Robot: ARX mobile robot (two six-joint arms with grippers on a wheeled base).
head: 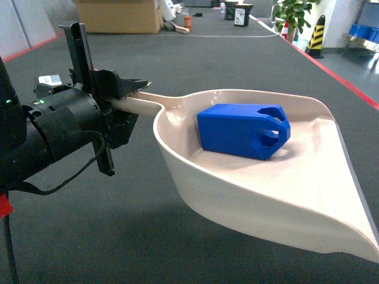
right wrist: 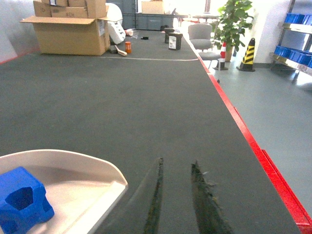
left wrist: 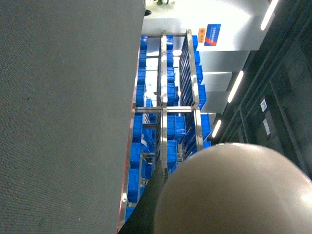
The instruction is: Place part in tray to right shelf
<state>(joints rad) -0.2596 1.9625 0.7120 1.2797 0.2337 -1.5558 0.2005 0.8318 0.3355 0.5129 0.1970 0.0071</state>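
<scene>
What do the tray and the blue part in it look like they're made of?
The tray looks like moulded cream plastic with a smooth, slightly glossy finish: soft highlights run along its curved walls. The part looks like hard bright-blue plastic, matte to satin, with crisp edges, flat faces and uniform colour. The left gripper holds the tray's handle, seemingly one piece with the tray.

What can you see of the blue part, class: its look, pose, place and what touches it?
The part is a bright-blue, boxy block that looks like plastic, with a tapered end bearing a round hole and a notch. It lies on its side inside the cream tray, resting on the tray floor near the back wall. No gripper touches it; the left gripper holds only the tray's handle.
</scene>
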